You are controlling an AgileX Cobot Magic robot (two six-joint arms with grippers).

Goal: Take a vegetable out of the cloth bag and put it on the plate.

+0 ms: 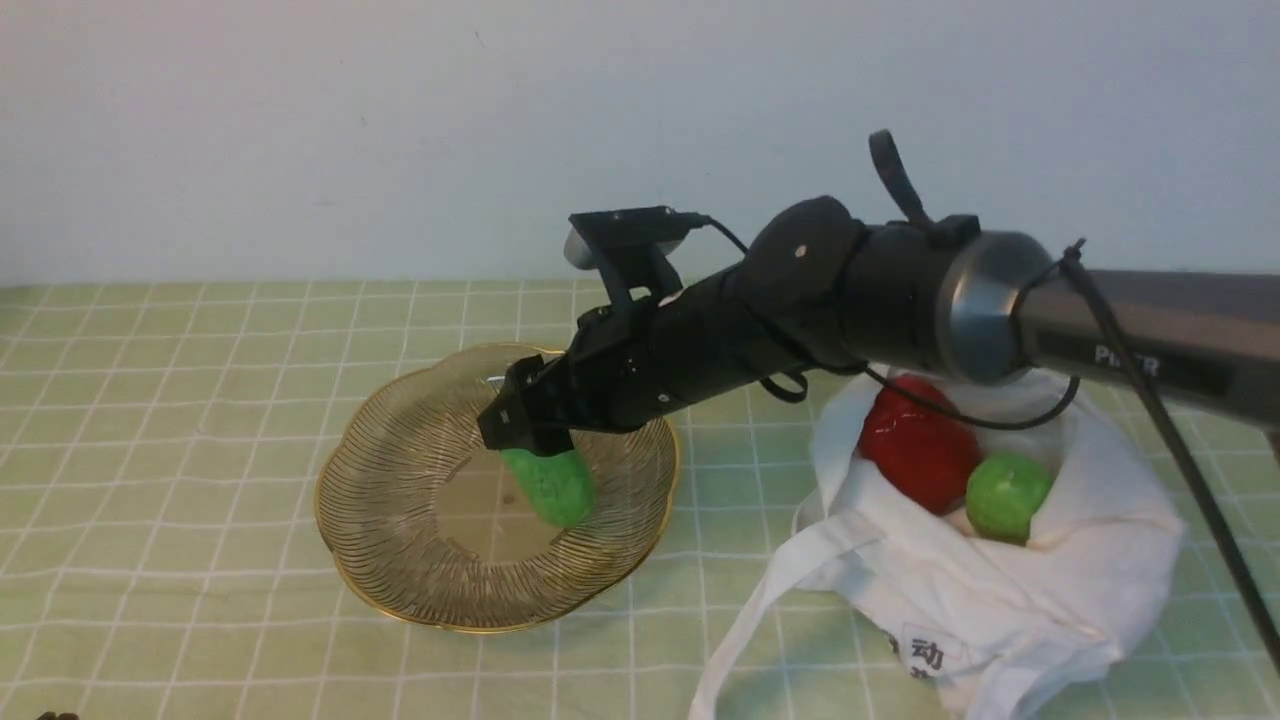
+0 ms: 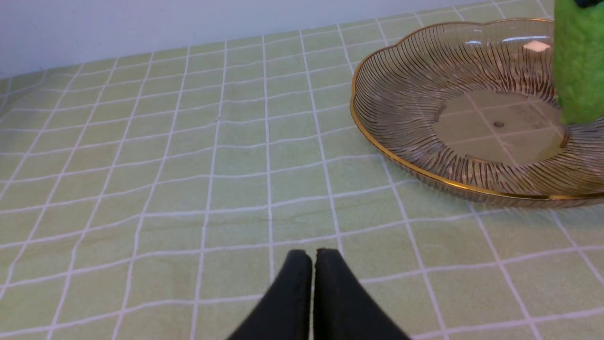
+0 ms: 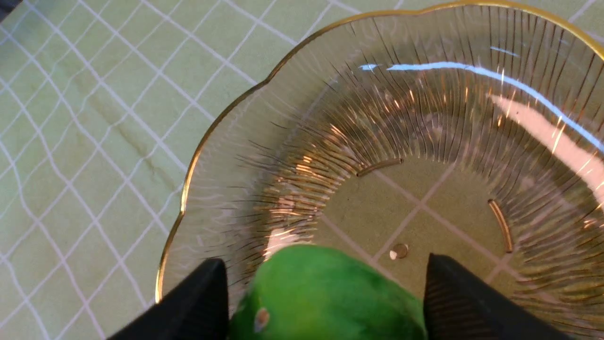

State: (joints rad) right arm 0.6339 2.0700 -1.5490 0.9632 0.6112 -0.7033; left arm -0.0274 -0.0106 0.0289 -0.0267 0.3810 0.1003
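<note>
Now the right hand [image 3: 324, 262] is spread wide around the tilted vegetable [image 1: 555, 485], which could tip off the plate [image 1: 400, 520].

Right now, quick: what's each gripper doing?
Left gripper: closed, empty.
Right gripper: open, jaws spread on either side of the gourd, which rests on the plate.

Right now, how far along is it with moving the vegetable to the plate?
Nearly there. Done: the gourd is out of the bag, its lower end apparently resting in the plate. Under way: the right gripper straddles it, though whether the jaws grip it is unclear. Left: release fully and pull the arm away. The left gripper is shut, idle.
</note>
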